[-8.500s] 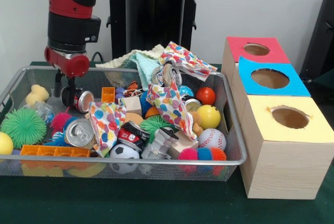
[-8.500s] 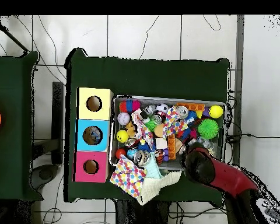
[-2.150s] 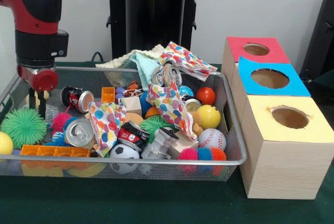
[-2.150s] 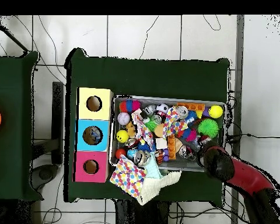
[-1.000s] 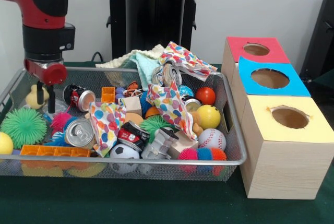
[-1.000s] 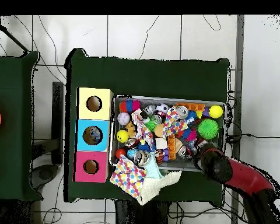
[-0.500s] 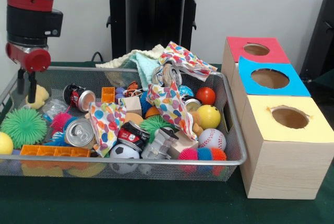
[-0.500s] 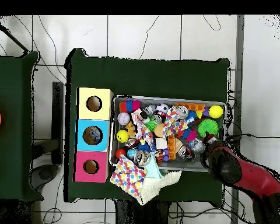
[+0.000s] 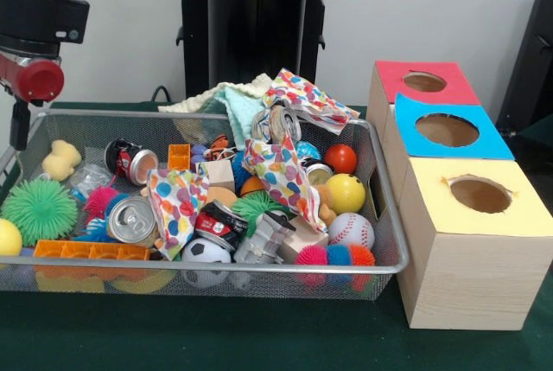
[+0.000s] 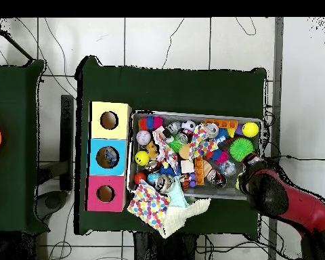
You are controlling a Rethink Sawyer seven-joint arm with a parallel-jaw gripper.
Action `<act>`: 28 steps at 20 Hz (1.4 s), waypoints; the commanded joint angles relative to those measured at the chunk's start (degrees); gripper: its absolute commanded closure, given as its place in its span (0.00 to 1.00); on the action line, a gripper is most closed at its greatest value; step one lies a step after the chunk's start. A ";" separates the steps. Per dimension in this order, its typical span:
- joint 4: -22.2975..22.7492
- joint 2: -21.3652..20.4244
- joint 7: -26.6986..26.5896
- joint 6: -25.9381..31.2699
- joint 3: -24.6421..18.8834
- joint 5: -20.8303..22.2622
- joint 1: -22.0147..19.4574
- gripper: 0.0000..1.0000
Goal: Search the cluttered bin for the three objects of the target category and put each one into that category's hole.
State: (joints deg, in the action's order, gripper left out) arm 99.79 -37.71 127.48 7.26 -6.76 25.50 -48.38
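Red and black, the arm point(image 9: 34, 16) is lifting out past the end rim of the wire bin point(image 9: 259, 265), its jaws cut off at the picture's edge, so whether they are apart or together cannot be told; nothing appears carried, so no sorting is under way; a dented can point(image 9: 130, 219) and a red can point(image 9: 128, 162) are lying among balls and cloths, well apart from the three holed boxes point(image 9: 449, 133) beside the bin; green cloth is covering the bench point(image 10: 172, 84), tiled floor and cables showing around it.

Even, bright indoor light; soft shadows only; mild glare on cans point(image 9: 131, 220); front view slightly soft.
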 commanded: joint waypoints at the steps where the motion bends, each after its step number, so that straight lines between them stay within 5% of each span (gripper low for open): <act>1: 3.71 -0.12 -2.05 5.50 -2.71 1.88 -0.95 1.00; 25: 5.26 -0.19 -1.38 5.98 -3.86 0.79 -1.08 1.00; 26: 5.49 -0.19 -1.68 6.26 -4.15 0.76 -1.34 0.00; 28: 5.44 -0.13 -1.72 6.43 -4.13 0.70 -1.37 0.00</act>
State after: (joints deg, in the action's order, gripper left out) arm 101.54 -37.86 127.48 7.26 -6.77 25.55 -48.69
